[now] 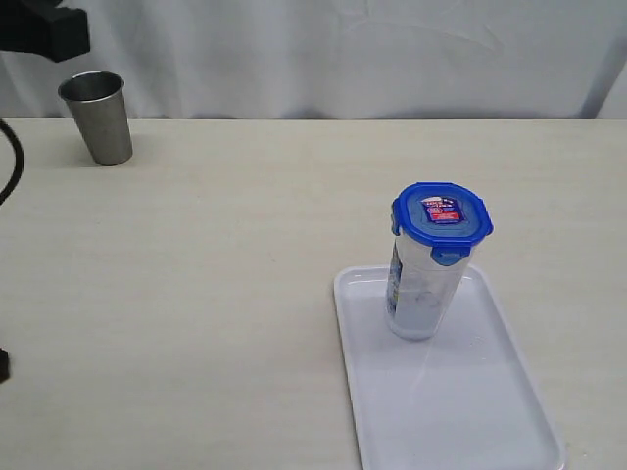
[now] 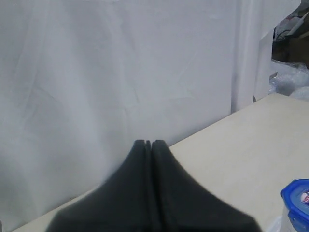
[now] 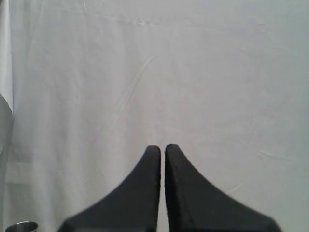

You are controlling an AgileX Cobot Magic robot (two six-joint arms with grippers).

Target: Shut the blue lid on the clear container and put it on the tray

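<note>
Left gripper [image 2: 148, 143]: jaws pressed together, nothing in them. Right gripper [image 3: 161, 146]: jaws a sliver apart, also empty. Tray [image 1: 460, 411] lies on the table [image 1: 196, 294], well apart from both grippers. Clear container [image 1: 421, 294] stands upright at the tray's far end, with the blue lid [image 1: 442, 217] seated on its rim. Steel cup [image 1: 95, 117] is farther back, also well apart from both grippers. White curtain [image 1: 343, 49] behind.
</note>
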